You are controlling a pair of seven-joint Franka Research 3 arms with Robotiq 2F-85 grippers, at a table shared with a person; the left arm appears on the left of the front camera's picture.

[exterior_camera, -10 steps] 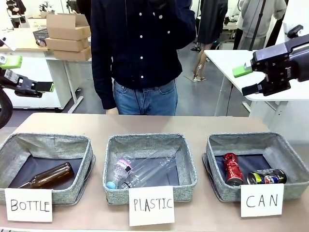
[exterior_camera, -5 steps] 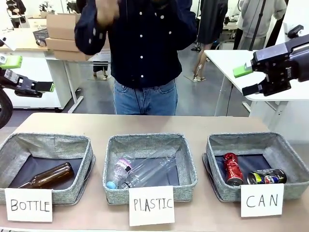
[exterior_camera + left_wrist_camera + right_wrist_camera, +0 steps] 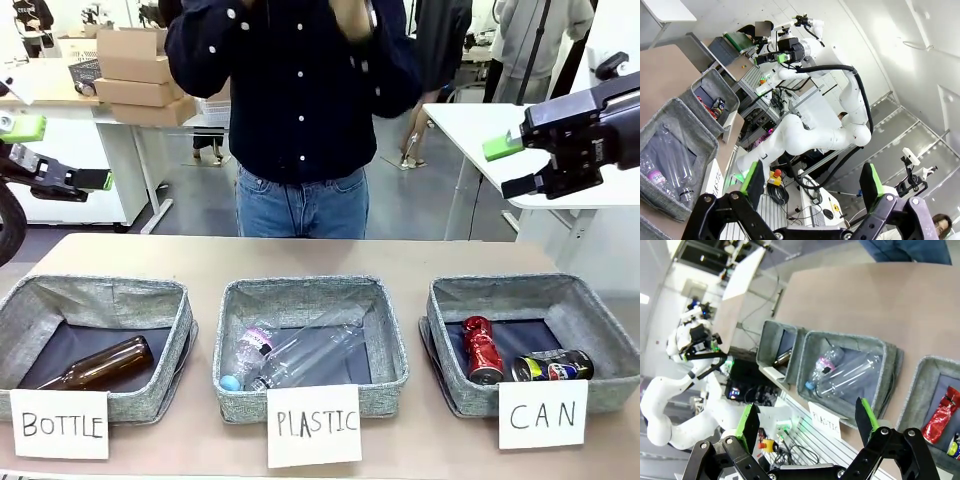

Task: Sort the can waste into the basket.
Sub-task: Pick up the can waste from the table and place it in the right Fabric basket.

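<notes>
The red can (image 3: 483, 350) and the dark can with blue and yellow print (image 3: 553, 366) lie inside the grey basket (image 3: 455, 300) at the right, behind the "CAN" sign (image 3: 542, 413). The red can (image 3: 939, 416) also lies in that basket (image 3: 920, 385) in the right wrist view, and both cans (image 3: 716, 104) appear far off in the left wrist view. My left gripper (image 3: 55, 150) hangs open, high at the left edge, holding nothing. My right gripper (image 3: 508, 165) stands open, high above the right basket. Its fingers (image 3: 747, 422) are spread with nothing between them.
The "BOTTLE" basket (image 3: 160, 300) holds a brown glass bottle (image 3: 100, 364). The "PLASTIC" basket (image 3: 385, 330) holds clear plastic bottles (image 3: 300, 355). A person (image 3: 300, 110) stands at the far side with both hands raised near the head. Bare tabletop (image 3: 300, 255) runs behind the baskets.
The person has raised the lowered arm, and both hands are now up near the head. Neither arm nor any can has moved.
</notes>
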